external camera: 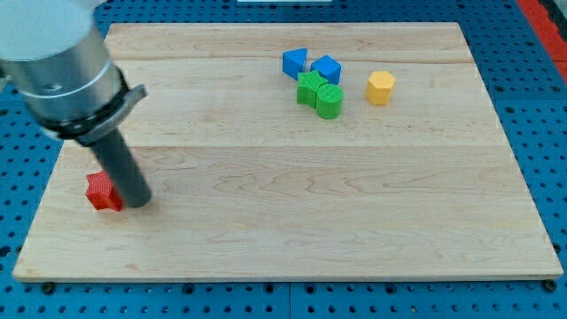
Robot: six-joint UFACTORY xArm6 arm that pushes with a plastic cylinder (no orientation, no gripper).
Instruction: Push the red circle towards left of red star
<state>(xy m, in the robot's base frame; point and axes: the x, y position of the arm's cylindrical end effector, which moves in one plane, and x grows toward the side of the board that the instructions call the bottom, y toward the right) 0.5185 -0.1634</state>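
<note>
A red block (103, 191), which looks like the red star, lies near the board's left edge in the lower left of the camera view. My tip (139, 203) rests on the board right beside it, touching or almost touching its right side. The rod and the grey arm rise from there to the view's top left and cover part of the board. No red circle shows; it may be hidden behind the arm.
At the view's top centre, a blue block (295, 62), a second blue block (327, 68), a green star (309, 87) and a green cylinder (330, 101) sit clustered together. A yellow hexagon (381, 87) stands just right of them. The wooden board (292, 213) lies on a blue perforated base.
</note>
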